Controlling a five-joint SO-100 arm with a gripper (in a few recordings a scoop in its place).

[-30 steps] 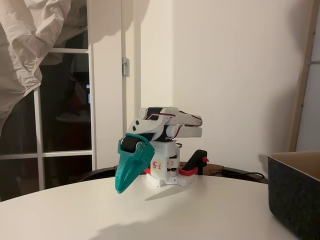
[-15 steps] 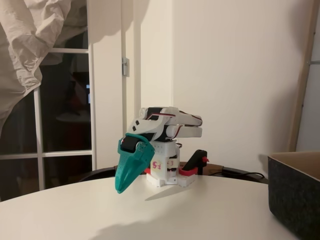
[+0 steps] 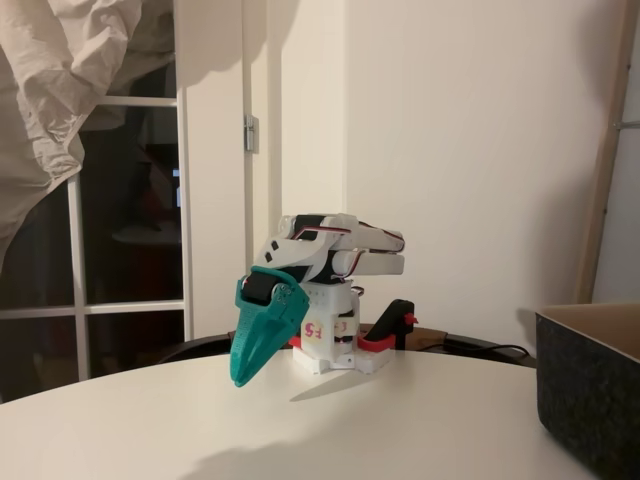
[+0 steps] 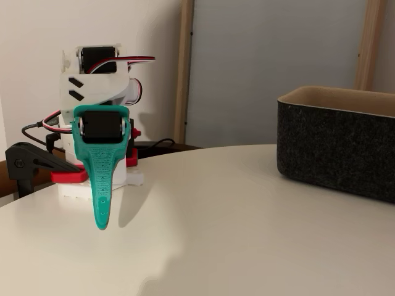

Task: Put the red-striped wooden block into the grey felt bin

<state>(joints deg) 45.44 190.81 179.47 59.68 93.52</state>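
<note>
Currently a small white robot arm sits folded over its base at the back of a round white desk (image 3: 400, 420). Its teal tool (image 3: 240, 376) points down and forward from the folded arm, the tip hanging well above the desk surface without touching it. In both fixed views the two teal fingers lie flat against each other down to the tip, so the tool is clenched with nothing between its fingers (image 4: 100, 223).

Red clamps beside the base pin the arm to the desk, with a black clamp handle (image 3: 398, 322) sticking up next to them.

The grey felt bin (image 4: 339, 157) stands on the desk well apart from the arm's base, at the right edge in both fixed views. It is a dark felt box with straight walls and a tan inner lining along the rim. Its floor is hidden by the near wall, so what lies inside cannot be told.

The red-striped wooden block cannot be made out on the bare desk around the base. It may lie out of frame, or already be down inside the bin.

Judging from this, the arm looks parked at rest. The main risk is reaching with no block located: a closed tool driven down would jab the desk. If the block lies low and flat, fingers closing on it could push it away. A swing toward the bin could also knock its soft wall.
</note>
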